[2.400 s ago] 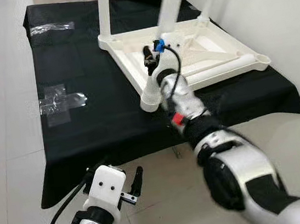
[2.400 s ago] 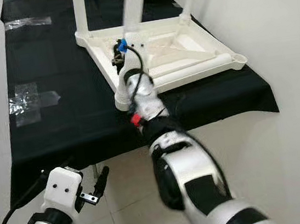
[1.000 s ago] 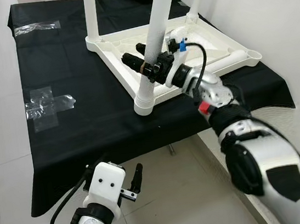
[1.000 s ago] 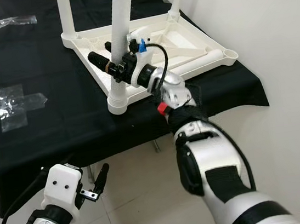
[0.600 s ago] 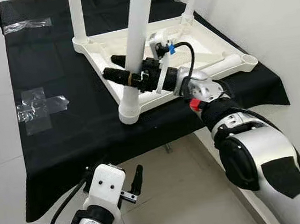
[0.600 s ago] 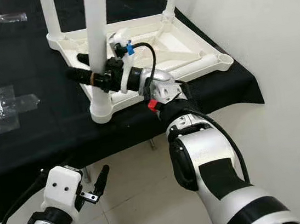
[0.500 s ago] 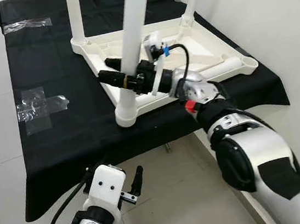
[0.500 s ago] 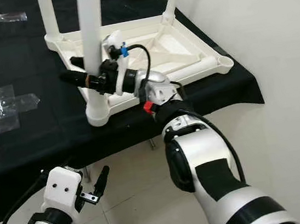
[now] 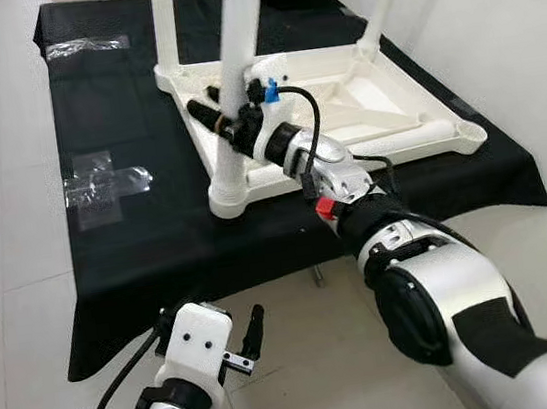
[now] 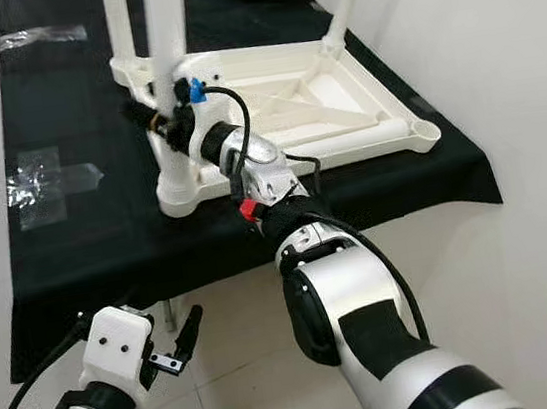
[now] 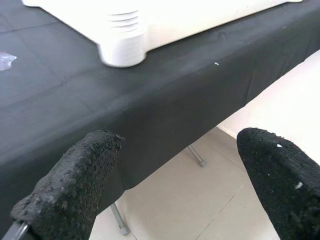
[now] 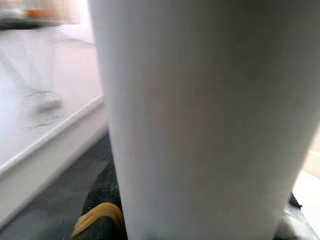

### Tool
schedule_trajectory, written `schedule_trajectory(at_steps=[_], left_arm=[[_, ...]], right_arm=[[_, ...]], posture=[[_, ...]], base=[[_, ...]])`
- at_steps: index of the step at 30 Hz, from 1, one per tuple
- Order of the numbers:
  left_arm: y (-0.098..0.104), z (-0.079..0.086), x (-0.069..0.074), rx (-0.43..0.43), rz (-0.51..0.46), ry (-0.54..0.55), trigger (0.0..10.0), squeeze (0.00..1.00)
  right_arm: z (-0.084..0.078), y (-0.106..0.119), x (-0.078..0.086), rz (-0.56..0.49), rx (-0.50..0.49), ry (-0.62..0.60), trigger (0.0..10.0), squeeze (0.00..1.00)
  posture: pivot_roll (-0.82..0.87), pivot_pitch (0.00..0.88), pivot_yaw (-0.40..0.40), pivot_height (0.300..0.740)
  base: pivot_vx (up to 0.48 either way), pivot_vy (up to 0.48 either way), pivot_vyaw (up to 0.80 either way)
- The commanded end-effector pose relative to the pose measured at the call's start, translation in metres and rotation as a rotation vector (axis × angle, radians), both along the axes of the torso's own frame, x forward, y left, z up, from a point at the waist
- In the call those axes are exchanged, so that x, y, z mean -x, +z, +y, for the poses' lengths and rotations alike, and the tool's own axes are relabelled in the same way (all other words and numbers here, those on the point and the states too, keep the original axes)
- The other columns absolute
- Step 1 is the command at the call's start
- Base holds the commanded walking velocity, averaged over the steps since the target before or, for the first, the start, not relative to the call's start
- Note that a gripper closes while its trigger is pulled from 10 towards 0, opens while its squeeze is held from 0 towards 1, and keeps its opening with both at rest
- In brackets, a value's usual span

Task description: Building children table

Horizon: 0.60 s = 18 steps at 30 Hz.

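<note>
- An upturned white plastic children's table [image 9: 361, 102] is laid top-down on a surface covered by a black cloth [image 9: 147, 241], with its legs pointing upward.
- The nearest table leg [image 9: 234, 58] is seated in the corner socket [image 9: 229, 192] closest to the robot.
- That leg is gripped by the right tool [image 9: 225, 122], whose black fingers are pinched around it just above the socket.
- The leg is seen close up, white and blurred, in the right wrist view.
- Clear tape patches [image 9: 105, 186] are stuck on the cloth, left of the table.
- The left tool [image 9: 242, 345] is held low over the tiled floor [image 9: 314, 360], before the surface's edge, with its fingers [image 11: 75, 180] spread and nothing between them.
</note>
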<state>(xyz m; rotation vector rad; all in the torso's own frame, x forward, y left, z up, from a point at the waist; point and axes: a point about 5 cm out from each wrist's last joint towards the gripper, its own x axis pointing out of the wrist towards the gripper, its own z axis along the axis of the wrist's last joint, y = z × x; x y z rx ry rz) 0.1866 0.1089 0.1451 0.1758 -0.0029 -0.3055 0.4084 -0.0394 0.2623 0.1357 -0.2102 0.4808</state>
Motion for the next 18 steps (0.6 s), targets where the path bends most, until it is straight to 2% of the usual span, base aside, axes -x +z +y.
schedule_trajectory(at_steps=[1, 2, 3, 5, 10, 11, 12, 13, 14, 15, 16, 18], left_arm=[[-0.005, -0.003, 0.003, 0.004, 0.021, -0.013, 10.0, 0.0], [-0.005, -0.003, 0.003, 0.004, 0.021, -0.014, 10.0, 0.0], [-0.005, -0.003, 0.003, 0.004, 0.021, -0.014, 10.0, 0.0], [-0.005, -0.003, 0.003, 0.002, 0.021, -0.015, 10.0, 0.0], [-0.005, -0.004, 0.003, 0.001, 0.019, -0.009, 10.0, 0.0], [-0.005, -0.004, 0.003, 0.001, 0.018, -0.007, 10.0, 0.0], [-0.005, -0.004, 0.003, 0.002, 0.018, -0.005, 10.0, 0.0], [-0.005, -0.004, 0.003, 0.002, 0.018, -0.005, 10.0, 0.0], [-0.005, -0.004, 0.003, 0.002, 0.019, -0.004, 10.0, 0.0], [-0.005, -0.004, 0.003, 0.003, 0.019, -0.004, 10.0, 0.0], [-0.005, -0.004, 0.003, 0.003, 0.019, -0.004, 10.0, 0.0], [-0.005, -0.004, 0.002, 0.006, 0.02, -0.003, 10.0, 0.0]], right_arm=[[-0.024, -0.024, -0.004, 0.126, -0.06, -0.3, 0.0, 0.0], [-0.024, -0.029, -0.001, 0.14, -0.094, -0.384, 0.0, 0.0], [-0.024, -0.029, -0.001, 0.14, -0.094, -0.384, 0.0, 0.0], [-0.02, -0.032, 0.006, 0.144, -0.181, -0.549, 0.0, 0.0], [-0.005, -0.033, 0.013, 0.163, -0.217, -0.615, 0.0, 0.0], [0.0, -0.032, 0.015, 0.165, -0.223, -0.62, 3.2, 0.0], [0.006, -0.032, 0.017, 0.169, -0.222, -0.604, 8.7, 0.0], [0.006, -0.032, 0.017, 0.169, -0.222, -0.604, 8.7, 0.0], [0.013, -0.03, 0.018, 0.15, -0.206, -0.564, 10.0, 0.0], [0.017, -0.028, 0.02, 0.138, -0.194, -0.547, 10.0, 1.0], [0.017, -0.028, 0.02, 0.138, -0.194, -0.547, 10.0, 1.0], [0.019, -0.021, 0.023, 0.061, -0.184, -0.478, 10.0, 1.0]], posture=[[0.17, 0.13, -0.21, 0.74], [0.17, 0.131, -0.208, 0.74], [0.17, 0.131, -0.208, 0.74], [0.17, 0.131, -0.211, 0.74], [0.18, 0.134, -0.213, 0.74], [0.18, 0.134, -0.213, 0.74], [0.18, 0.136, -0.211, 0.74], [0.18, 0.136, -0.211, 0.74], [0.18, 0.135, -0.212, 0.74], [0.18, 0.135, -0.212, 0.74], [0.18, 0.135, -0.212, 0.74], [0.17, 0.139, -0.213, 0.74]], base=[[0.0, 0.0, 0.0], [0.0, 0.0, 0.0], [0.0, 0.0, 0.0], [0.0, 0.0, 0.0], [0.0, 0.0, 0.0], [0.0, 0.0, 0.0], [0.0, 0.0, 0.0], [0.0, 0.0, 0.0], [0.0, 0.0, 0.0], [0.0, 0.0, 0.0], [0.0, 0.0, 0.0], [0.0, 0.0, 0.0]])
